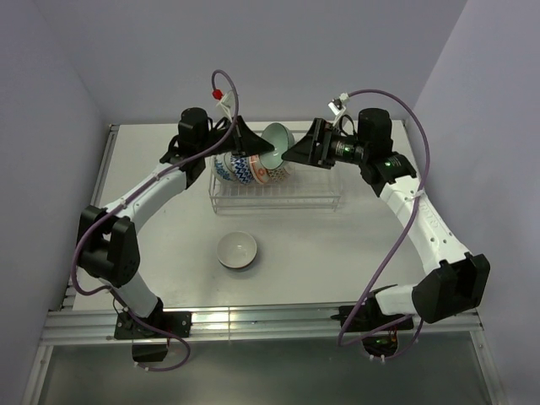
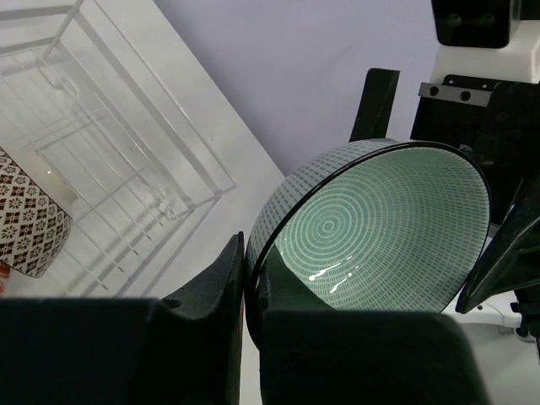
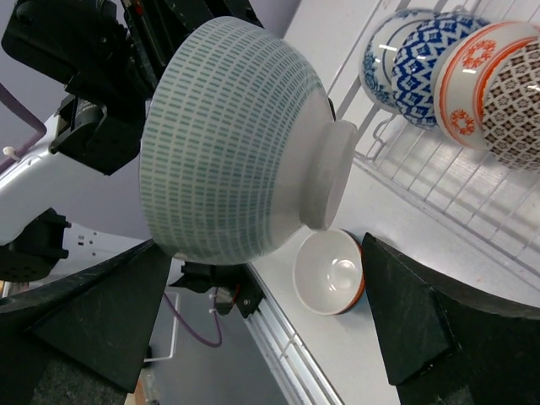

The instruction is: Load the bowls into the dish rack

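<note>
Green bowl (image 1: 277,137) is in the air over the far edge of the rack (image 1: 312,201), between the two grippers. It's tipped on its side, with the mouth facing the left arm and the foot facing the right arm. Glazed ceramic, round. Inside I see green concentric rings with a dark rim. Outside there are rows of small green dashes on a pale ground and a plain white foot.

Left gripper (image 1: 260,149) is clamped on the bowl's rim, with one of its fingers (image 2: 221,287) outside the wall and the other inside. Right gripper (image 1: 295,152) has its jaws spread wide, one on each side of the bowl's foot end. I can't tell whether they touch the bowl.

Both arms reach forward from the near edge with elbows bowed outward. The wrists turn in toward each other above the rack, left from the left and right from the right.

The rack is a clear, thin-barred, low-walled rectangle lying along the far side of the table (image 1: 354,245). Four bowls stand on edge in a leaning row at its left end:
- white bowl with blue lines (image 3: 381,59)
- blue-and-white patterned bowl (image 3: 426,63)
- orange-red patterned bowl (image 3: 472,80)
- brown patterned bowl (image 3: 516,101)

The right part of the rack holds nothing that I can see.

One more bowl (image 1: 237,251) sits upright on the table, near side of the rack and well apart from both grippers. It's white inside with an orange outer wall.
</note>
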Robot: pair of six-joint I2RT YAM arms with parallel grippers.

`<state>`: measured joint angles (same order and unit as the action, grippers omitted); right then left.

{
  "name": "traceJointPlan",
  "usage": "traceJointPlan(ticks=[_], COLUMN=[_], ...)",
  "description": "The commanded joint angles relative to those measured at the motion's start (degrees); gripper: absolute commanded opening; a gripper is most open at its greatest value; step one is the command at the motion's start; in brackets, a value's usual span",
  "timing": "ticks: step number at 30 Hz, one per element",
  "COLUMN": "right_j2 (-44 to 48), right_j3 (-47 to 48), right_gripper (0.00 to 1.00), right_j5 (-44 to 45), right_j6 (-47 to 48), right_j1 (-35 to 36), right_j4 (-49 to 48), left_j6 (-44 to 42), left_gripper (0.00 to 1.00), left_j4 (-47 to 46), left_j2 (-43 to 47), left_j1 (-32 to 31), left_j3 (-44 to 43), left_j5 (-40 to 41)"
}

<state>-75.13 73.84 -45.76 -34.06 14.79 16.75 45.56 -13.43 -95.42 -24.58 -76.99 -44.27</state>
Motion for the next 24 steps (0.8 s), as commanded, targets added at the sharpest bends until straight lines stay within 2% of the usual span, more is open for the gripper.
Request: traceJointPlan(ticks=[1,4,13,14,16,17,19,20,21,22,23,24], right_j2=[-0.98,-1.24,-0.72,-0.8,-0.98,-1.15,-1.33,-1.42,-1.59,-1.6,-1.77,-1.95], right_j3=[2.44,2.88,2.19,2.01,1.39,1.22,1.13,1.13,1.39,1.91,2.18,2.7], right_gripper=[1.0,0.97,0.77,0.68,0.61,0.52,0.43,0.32,0.25,0.18,0.0,0.0], right_j5=[-0.65,-0.83,-1.0,-1.52,-2.75,-3.28,-4.07,-4.25,-4.43,-4.43,-4.43,-4.17], right_j6=[-0.56,-0.83,-0.83,-1.26,-2.41,-2.76,-3.2,-3.29,-3.12,-2.94,-2.76,-2.15], right_j1=[1.21,1.39,1.39,1.39,1.39,1.39,1.47,1.39,1.39,1.47,1.39,1.39], right_j4=[-3.22,-3.48,-4.36,-5.14,-5.59,-6.29,-6.38,-6.38,-6.21,-5.95,-5.51,-4.81], left_j6=[1.99,2.78,5.33,5.41,5.68,5.85,5.85,5.68,5.51,5.16,4.89,4.71], left_gripper=[0.0,0.0,0.0,0.0,0.0,0.0,0.0,0.0,0.01,0.09,0.13,0.18], left_j4=[-6.61,-7.66,-11.18,-11.09,-11.7,-11.79,-11.7,-11.53,-11.18,-10.31,-9.95,-9.69], left_j2=[3.39,3.83,4.8,4.8,4.8,4.71,4.45,4.28,4.19,4.1,3.84,3.75], left_j1=[-0.47,-0.65,-0.91,-0.91,-0.91,-0.82,-0.82,-0.82,-0.82,-0.82,-0.91,-0.82], left_j3=[0.26,1.4,4.39,4.39,4.57,4.48,4.22,4.04,3.78,3.34,3.16,2.99], left_j5=[-3.19,-3.8,-5.56,-5.65,-5.91,-5.91,-6.09,-6.0,-6.09,-5.92,-5.91,-5.91])
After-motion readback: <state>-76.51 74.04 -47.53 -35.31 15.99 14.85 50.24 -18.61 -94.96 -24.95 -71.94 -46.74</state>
